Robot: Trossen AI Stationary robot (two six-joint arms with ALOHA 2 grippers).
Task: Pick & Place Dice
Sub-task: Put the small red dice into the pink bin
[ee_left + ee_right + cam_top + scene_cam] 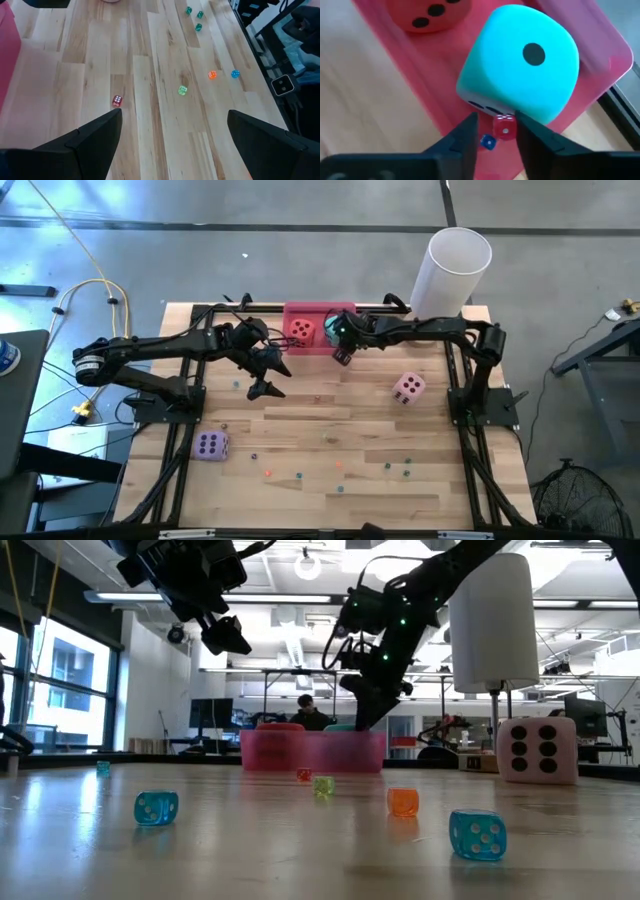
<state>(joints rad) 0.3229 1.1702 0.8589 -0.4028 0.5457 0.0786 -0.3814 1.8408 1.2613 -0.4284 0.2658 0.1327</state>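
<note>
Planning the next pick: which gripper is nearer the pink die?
Right. The right gripper hangs over the tray's right end, with the pink die off to its outer side. The left gripper hovers short of the table's middle, farther away.

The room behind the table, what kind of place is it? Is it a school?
More likely a robotics lab or workshop than a school. Two dark robot arms work over a pale wooden table on a black metal frame, a person sits among computer screens behind, and the ceiling shows bare pipes and strip lights.
</note>
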